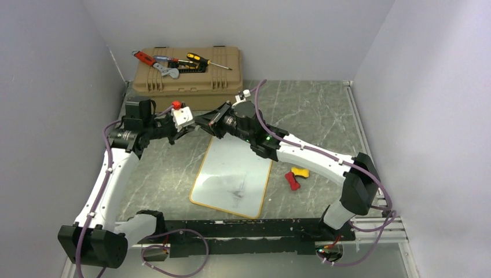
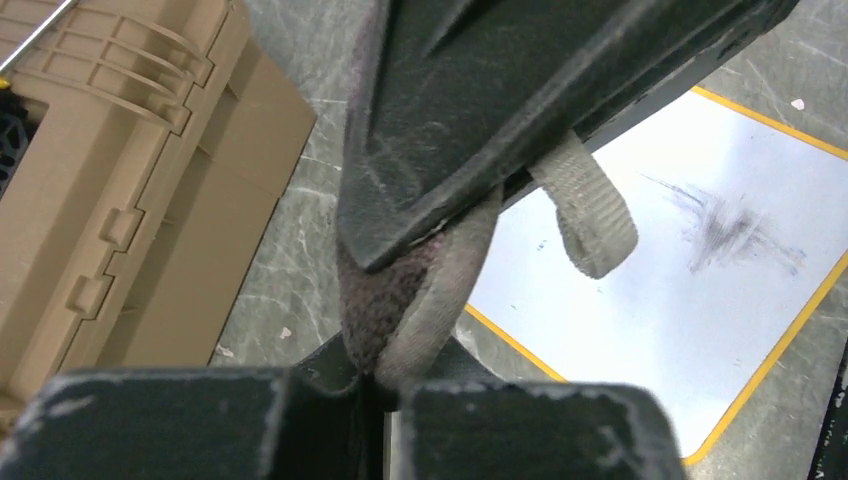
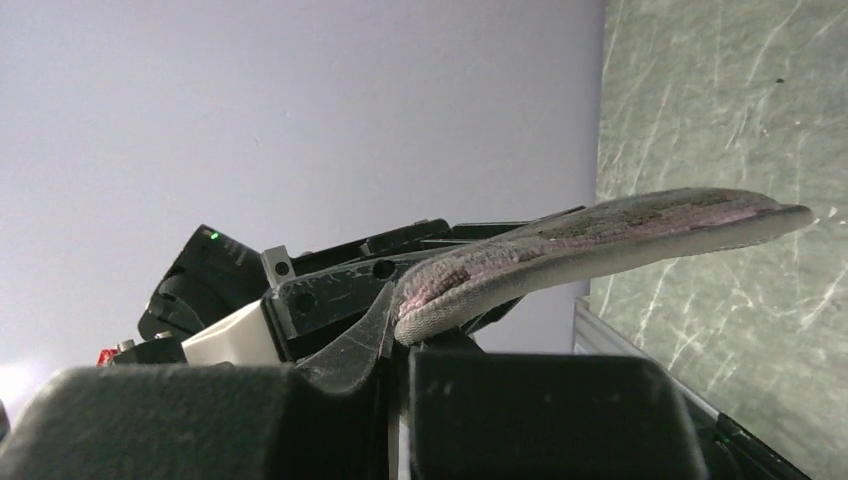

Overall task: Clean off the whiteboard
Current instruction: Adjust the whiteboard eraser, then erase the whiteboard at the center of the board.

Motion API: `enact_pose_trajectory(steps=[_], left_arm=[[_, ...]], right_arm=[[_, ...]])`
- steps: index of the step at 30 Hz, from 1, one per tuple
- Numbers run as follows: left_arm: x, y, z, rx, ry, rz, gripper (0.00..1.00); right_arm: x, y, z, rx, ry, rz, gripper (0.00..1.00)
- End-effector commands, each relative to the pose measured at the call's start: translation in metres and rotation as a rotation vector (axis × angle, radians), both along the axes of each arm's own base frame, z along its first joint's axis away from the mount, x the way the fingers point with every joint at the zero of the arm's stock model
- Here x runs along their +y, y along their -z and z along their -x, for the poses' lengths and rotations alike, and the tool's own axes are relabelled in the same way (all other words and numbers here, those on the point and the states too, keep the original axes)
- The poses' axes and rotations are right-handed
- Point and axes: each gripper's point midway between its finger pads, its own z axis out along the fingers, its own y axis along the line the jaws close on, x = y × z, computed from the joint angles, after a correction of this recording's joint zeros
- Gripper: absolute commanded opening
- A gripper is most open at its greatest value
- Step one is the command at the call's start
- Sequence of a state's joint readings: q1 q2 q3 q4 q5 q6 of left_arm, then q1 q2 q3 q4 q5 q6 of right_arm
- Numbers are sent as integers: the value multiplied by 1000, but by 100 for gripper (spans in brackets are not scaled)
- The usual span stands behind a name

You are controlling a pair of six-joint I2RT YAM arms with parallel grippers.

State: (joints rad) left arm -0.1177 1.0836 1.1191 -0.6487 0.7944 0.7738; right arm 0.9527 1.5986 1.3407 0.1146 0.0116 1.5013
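Observation:
The whiteboard (image 1: 231, 176) lies flat on the table, white with an orange-tan frame and a grey smudge (image 1: 239, 188) near its middle. It also shows in the left wrist view (image 2: 680, 300). My left gripper (image 1: 190, 125) and right gripper (image 1: 206, 120) meet tip to tip just above the board's far-left corner. A grey-purple cloth (image 2: 400, 300) with a grey edge band and a loop (image 2: 595, 215) hangs between them. The left gripper (image 2: 390, 385) is shut on one end. The right gripper (image 3: 400, 350) is shut on the cloth's (image 3: 600, 245) other edge.
A tan toolbox (image 1: 188, 78) (image 2: 120, 200) stands at the back, with screwdrivers and a wrench on its lid; it is close behind the left gripper. A red piece (image 1: 292, 180) and a yellow piece (image 1: 300, 172) lie right of the board. Grey walls enclose the table.

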Motion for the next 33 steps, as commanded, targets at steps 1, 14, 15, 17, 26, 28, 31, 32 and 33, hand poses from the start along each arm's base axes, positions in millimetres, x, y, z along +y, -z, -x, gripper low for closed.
enact_pose_trajectory(steps=[1, 14, 15, 17, 26, 28, 31, 32, 33], left_arm=[[-6, -6, 6, 9, 15, 27, 10], [-14, 46, 27, 497, -41, 123, 99], [-14, 52, 27, 517, -45, 119, 99], [-12, 64, 24, 564, -66, 107, 99], [25, 90, -4, 660, -255, -49, 99], [31, 102, 0, 687, -220, -59, 100], [40, 119, -6, 712, -223, -117, 99], [43, 115, -12, 689, -249, -114, 99], [46, 111, -20, 633, -282, -110, 100]], right_arm=[[-21, 2, -3, -22, 39, 30, 0], [-201, 142, 135, 161, -253, 798, 0], [-211, 149, 150, 200, -294, 825, 0], [-223, 160, 174, 267, -384, 862, 0], [-161, 188, 170, 235, -664, 830, 0], [-152, 196, 163, 220, -683, 851, 0], [-146, 214, 158, 219, -708, 867, 0], [-145, 222, 159, 231, -717, 867, 0], [-142, 226, 158, 229, -723, 863, 0]])
